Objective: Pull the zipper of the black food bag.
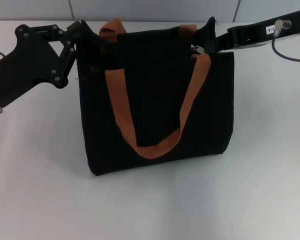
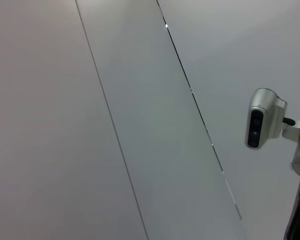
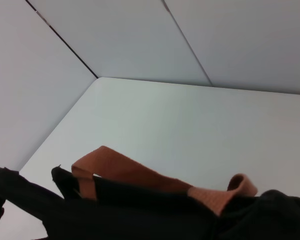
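The black food bag (image 1: pixel 155 100) stands upright mid-table, and one of its two rust-orange strap handles (image 1: pixel 155 145) hangs down its front. The small silver zipper (image 1: pixel 197 49) sits at the right end of the bag's top. My right gripper (image 1: pixel 208 45) reaches in from the right, level with the bag's top, shut on the zipper's pull tab. My left gripper (image 1: pixel 90 37) is at the bag's top left corner, shut on the fabric there. The right wrist view shows the bag's top edge (image 3: pixel 140 210) and straps (image 3: pixel 120 170) from close up. The left wrist view shows no bag.
The white table (image 1: pixel 150 205) spreads around the bag. A grey panelled wall (image 1: pixel 155 9) runs along the back edge. My left arm's black linkage (image 1: pixel 30 55) stretches over the table's left side. A cable (image 1: pixel 285 52) hangs from my right arm.
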`<action>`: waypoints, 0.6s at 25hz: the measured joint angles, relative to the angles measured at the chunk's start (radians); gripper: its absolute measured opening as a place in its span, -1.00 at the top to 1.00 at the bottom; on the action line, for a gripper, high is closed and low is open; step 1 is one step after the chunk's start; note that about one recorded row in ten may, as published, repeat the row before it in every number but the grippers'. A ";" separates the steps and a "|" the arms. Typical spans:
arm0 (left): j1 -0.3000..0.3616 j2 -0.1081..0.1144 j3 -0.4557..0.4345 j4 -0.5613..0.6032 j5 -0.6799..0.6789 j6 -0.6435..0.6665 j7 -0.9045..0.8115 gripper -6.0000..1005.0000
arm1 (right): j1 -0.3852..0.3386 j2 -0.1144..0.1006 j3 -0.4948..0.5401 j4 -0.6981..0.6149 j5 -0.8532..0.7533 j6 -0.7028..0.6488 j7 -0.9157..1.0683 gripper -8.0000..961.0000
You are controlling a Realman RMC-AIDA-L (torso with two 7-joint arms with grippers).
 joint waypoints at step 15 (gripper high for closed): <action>-0.004 -0.001 0.000 0.000 0.000 -0.002 0.000 0.85 | -0.008 -0.001 0.038 0.014 0.063 -0.009 -0.038 0.90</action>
